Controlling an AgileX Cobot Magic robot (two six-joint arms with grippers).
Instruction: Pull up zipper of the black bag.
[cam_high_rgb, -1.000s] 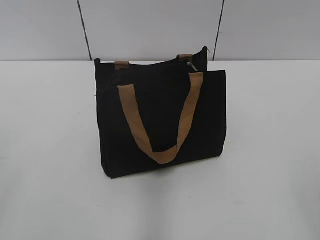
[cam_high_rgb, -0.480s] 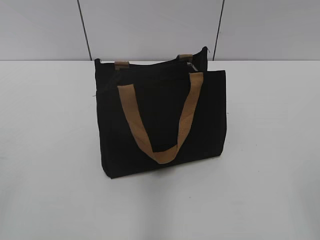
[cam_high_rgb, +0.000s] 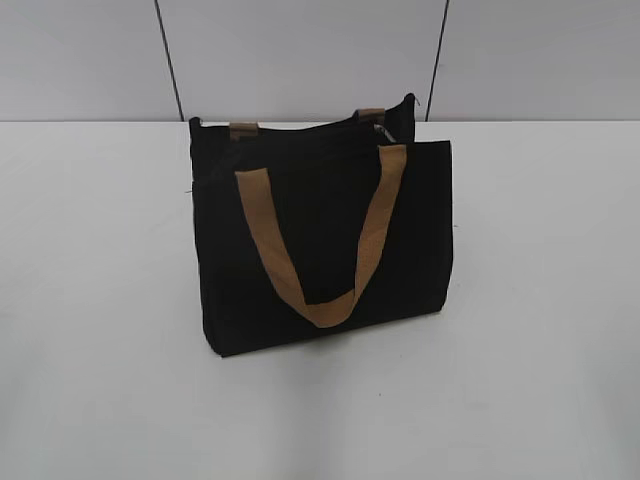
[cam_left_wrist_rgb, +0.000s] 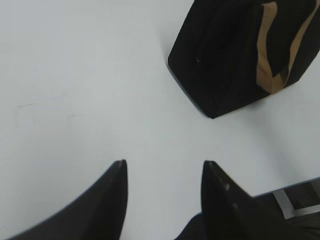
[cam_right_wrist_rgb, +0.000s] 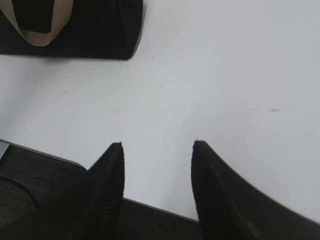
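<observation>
The black bag (cam_high_rgb: 320, 235) stands upright in the middle of the white table, with a tan strap (cam_high_rgb: 320, 250) hanging down its front. A small silvery zipper pull (cam_high_rgb: 380, 131) shows at the top right of the bag; the zipper line itself is hard to make out. The bag's corner also shows in the left wrist view (cam_left_wrist_rgb: 225, 60) and the right wrist view (cam_right_wrist_rgb: 95, 30). My left gripper (cam_left_wrist_rgb: 164, 165) is open and empty above the table, apart from the bag. My right gripper (cam_right_wrist_rgb: 157, 145) is open and empty near the table's front edge. Neither gripper shows in the exterior view.
The white table (cam_high_rgb: 100, 300) spreads around the bag on all sides. A grey panelled wall (cam_high_rgb: 300, 60) stands behind. The table's front edge (cam_right_wrist_rgb: 60, 157) shows below my right gripper, with a dark floor beyond.
</observation>
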